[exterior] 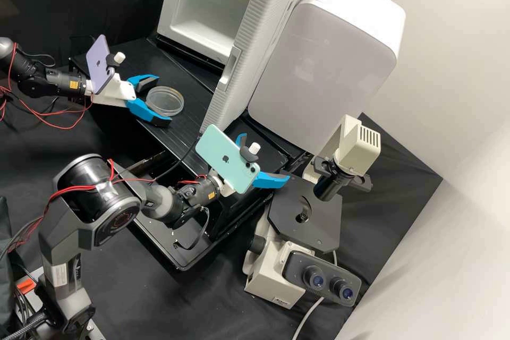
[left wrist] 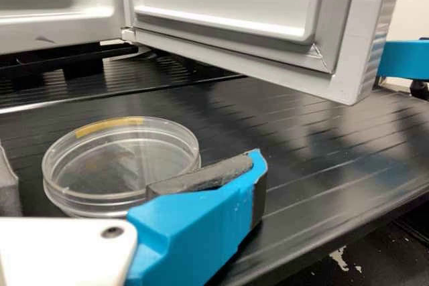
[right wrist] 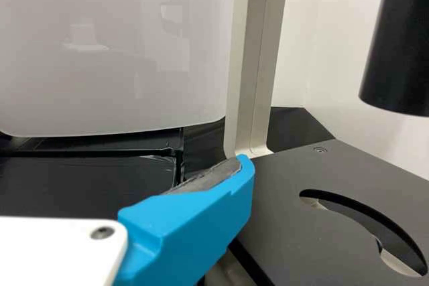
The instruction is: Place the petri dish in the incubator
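High view: open incubator door (exterior: pixel 249 48) stands beside petri dish (exterior: pixel 165 100), microscope (exterior: pixel 303 234) nearby.

One petri dish (exterior: pixel 165 100), one incubator (exterior: pixel 212 5) with one door (exterior: pixel 249 48), one other white box (exterior: pixel 329 58), one microscope (exterior: pixel 305 223). Two arms, the left arm (exterior: pixel 48 81) and right arm (exterior: pixel 164 204); two claws, the left claw (exterior: pixel 162 100) and right claw (exterior: pixel 265 162); two phones, a purple phone (exterior: pixel 100 61) and a green phone (exterior: pixel 228 158).
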Motion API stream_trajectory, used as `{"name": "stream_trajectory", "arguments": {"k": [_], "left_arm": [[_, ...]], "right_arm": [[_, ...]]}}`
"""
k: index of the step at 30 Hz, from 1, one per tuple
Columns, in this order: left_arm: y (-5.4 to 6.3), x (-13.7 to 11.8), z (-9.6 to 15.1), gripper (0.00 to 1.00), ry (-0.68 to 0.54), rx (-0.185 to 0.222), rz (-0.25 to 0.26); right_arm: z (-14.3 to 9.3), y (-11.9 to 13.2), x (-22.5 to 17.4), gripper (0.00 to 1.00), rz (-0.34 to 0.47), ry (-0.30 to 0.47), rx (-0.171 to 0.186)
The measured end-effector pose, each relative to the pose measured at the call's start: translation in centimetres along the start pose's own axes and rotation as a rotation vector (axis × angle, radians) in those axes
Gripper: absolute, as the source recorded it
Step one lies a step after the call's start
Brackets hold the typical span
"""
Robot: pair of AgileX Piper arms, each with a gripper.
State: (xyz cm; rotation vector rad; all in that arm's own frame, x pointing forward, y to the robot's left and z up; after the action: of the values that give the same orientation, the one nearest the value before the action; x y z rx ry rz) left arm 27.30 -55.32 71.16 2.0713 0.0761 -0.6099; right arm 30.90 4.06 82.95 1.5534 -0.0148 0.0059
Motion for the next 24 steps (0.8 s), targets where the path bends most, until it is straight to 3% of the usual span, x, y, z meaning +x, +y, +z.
{"name": "stream_trajectory", "arguments": {"k": [8,9,19,24], "left_arm": [[0.19,0.74,-0.03,1.00,0.004,-0.001,-0.002],[0.22,0.77,-0.02,0.00,0.004,-0.001,-0.002],[0.28,0.78,-0.28,0.00,-0.002,0.003,-0.005],[0.15,0.89,-0.47,0.00,-0.020,-0.015,-0.013]], "right_arm": [[0.00,0.00,0.00,1.00,0.000,0.000,0.000],[0.00,0.00,0.00,1.00,0.000,0.000,0.000],[0.00,0.00,0.00,1.00,0.000,0.000,0.000],[0.00,0.00,0.00,1.00,0.000,0.000,0.000]]}}
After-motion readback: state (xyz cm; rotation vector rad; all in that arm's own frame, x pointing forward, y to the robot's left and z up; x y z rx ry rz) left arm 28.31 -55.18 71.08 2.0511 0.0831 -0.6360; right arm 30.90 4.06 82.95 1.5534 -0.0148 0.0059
